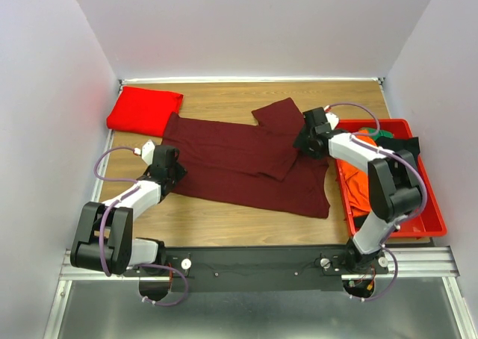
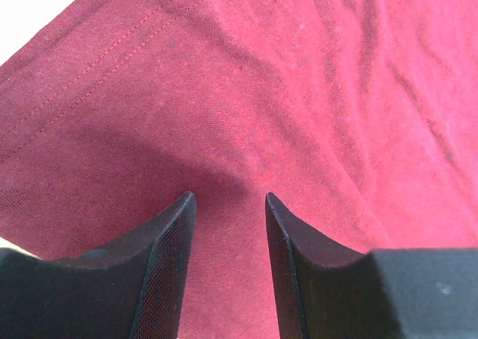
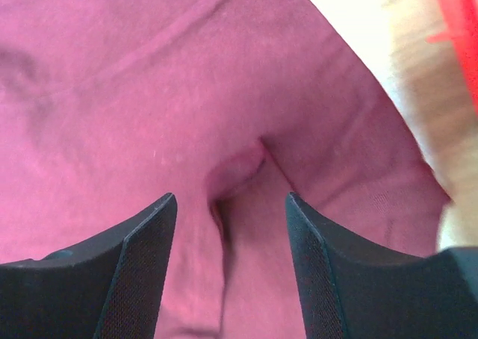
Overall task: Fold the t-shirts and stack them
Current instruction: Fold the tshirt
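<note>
The large dark maroon t-shirt (image 1: pixel 246 167) lies spread across the middle of the table, one sleeve folded up at the back. The bright red t-shirt (image 1: pixel 143 109) lies folded at the back left. My left gripper (image 1: pixel 174 176) is half open, its fingers pressed down on the maroon shirt's left hem; in the left wrist view (image 2: pixel 230 197) cloth (image 2: pixel 299 92) shows between them. My right gripper (image 1: pixel 300 143) is open on the shirt's right side near the sleeve; in the right wrist view (image 3: pixel 231 197) a raised fold of cloth (image 3: pixel 235 171) sits between the fingers.
A red tray (image 1: pixel 431 204) at the right edge holds an orange cloth (image 1: pixel 362 186), a black cloth (image 1: pixel 399 146) and something green. White walls close in the table on three sides. A metal rail runs along the near edge.
</note>
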You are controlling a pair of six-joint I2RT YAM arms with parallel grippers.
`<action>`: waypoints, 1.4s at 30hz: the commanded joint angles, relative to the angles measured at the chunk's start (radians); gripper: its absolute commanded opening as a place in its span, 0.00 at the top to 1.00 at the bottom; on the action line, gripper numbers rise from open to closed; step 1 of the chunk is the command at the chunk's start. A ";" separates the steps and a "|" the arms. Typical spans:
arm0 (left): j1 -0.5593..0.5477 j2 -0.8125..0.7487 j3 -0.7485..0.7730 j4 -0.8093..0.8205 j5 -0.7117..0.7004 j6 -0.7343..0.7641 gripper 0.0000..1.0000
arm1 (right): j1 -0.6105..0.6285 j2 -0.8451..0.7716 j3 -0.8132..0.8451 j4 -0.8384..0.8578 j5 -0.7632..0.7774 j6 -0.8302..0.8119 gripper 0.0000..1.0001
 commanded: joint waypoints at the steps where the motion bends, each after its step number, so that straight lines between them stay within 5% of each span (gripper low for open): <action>1: -0.004 -0.026 0.019 -0.010 -0.005 0.009 0.50 | -0.002 -0.126 -0.071 0.028 -0.011 -0.054 0.33; 8: -0.004 -0.043 0.027 -0.012 -0.013 0.006 0.50 | 0.120 -0.283 -0.248 0.068 -0.023 -0.103 0.38; 12: -0.004 -0.046 0.031 -0.036 -0.017 0.006 0.50 | 0.222 -0.338 -0.321 0.068 0.021 -0.085 0.58; 16: -0.004 -0.046 0.034 -0.039 -0.019 0.006 0.50 | 0.285 -0.345 -0.353 0.068 0.029 -0.075 0.63; 42: -0.004 -0.043 0.056 -0.056 -0.024 0.011 0.50 | 0.352 -0.065 -0.122 0.078 0.104 -0.144 0.65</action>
